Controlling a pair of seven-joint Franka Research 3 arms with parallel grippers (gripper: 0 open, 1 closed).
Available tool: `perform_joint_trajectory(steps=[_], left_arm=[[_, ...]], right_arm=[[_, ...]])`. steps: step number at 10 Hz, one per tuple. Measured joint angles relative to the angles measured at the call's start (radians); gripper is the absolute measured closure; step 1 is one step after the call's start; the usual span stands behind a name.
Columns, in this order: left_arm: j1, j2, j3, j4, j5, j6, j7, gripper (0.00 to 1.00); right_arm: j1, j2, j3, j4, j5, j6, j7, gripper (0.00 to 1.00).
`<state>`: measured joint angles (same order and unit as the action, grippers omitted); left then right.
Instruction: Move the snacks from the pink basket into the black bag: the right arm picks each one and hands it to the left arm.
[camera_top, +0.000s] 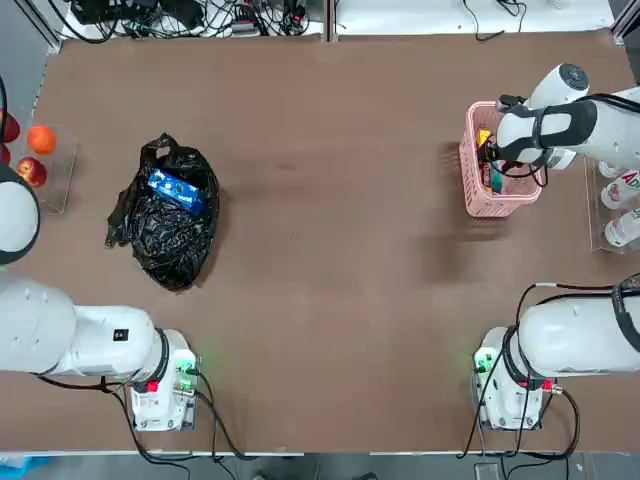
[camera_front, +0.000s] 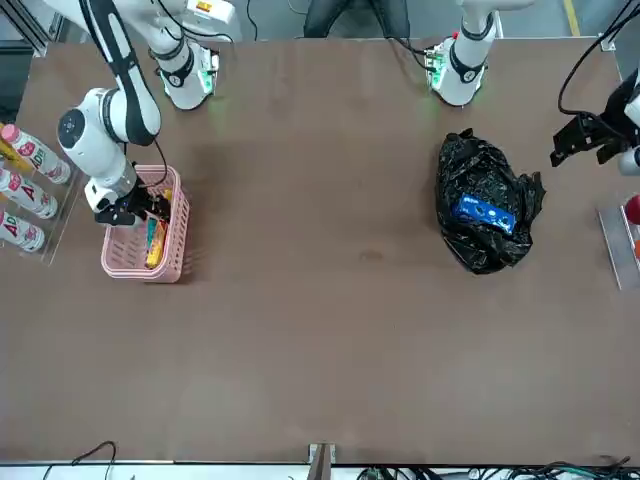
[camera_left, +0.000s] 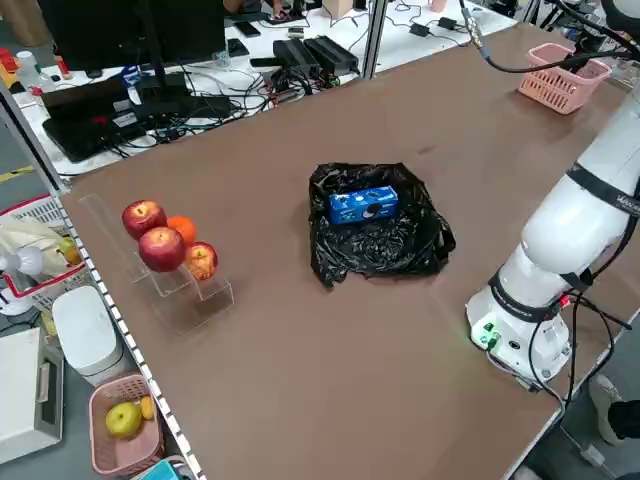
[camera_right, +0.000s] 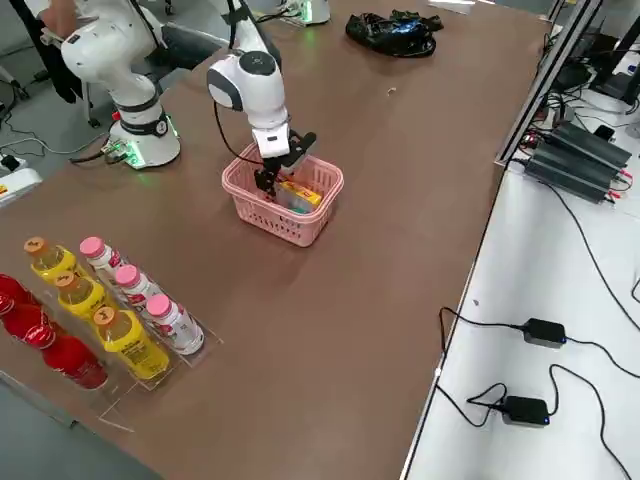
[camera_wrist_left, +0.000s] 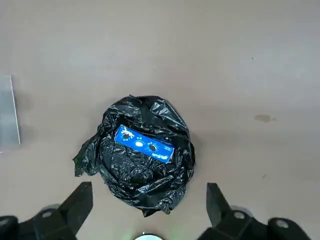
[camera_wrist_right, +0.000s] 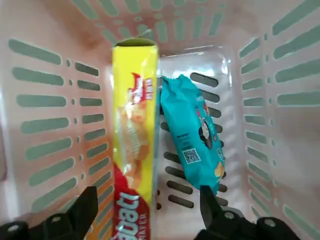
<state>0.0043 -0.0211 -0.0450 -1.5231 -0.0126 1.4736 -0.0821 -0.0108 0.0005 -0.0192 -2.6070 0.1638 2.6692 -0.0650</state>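
The pink basket (camera_top: 470, 170) stands at the table's far right and holds two snacks side by side, a long yellow packet (camera_wrist_right: 132, 145) and a slim teal packet (camera_wrist_right: 192, 130). My right gripper (camera_wrist_right: 147, 207) hangs open just inside the basket (camera_right: 285, 215), its fingers spread either side of the yellow packet's near end without touching it. The black bag (camera_top: 165, 225) lies on the left half of the table with a blue packet (camera_top: 177, 190) on top of it. High above the bag (camera_wrist_left: 140, 155), my left gripper (camera_wrist_left: 147, 200) is open and holds nothing.
A clear rack of bottles (camera_right: 110, 310) stands just right of the basket. A clear stand with red and orange fruit (camera_left: 165, 245) sits at the table's left edge. Cables and equipment lie beyond the far edge.
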Motion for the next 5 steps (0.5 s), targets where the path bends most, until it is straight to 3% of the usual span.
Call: perform_joint_trajectory(steps=[5], left_arm=[[0.0, 0.0, 0.0, 0.0, 0.0, -0.004, 0.0, 0.0]], right_arm=[[0.004, -0.006, 0.0, -0.011, 0.008, 0.0, -0.003, 0.14]])
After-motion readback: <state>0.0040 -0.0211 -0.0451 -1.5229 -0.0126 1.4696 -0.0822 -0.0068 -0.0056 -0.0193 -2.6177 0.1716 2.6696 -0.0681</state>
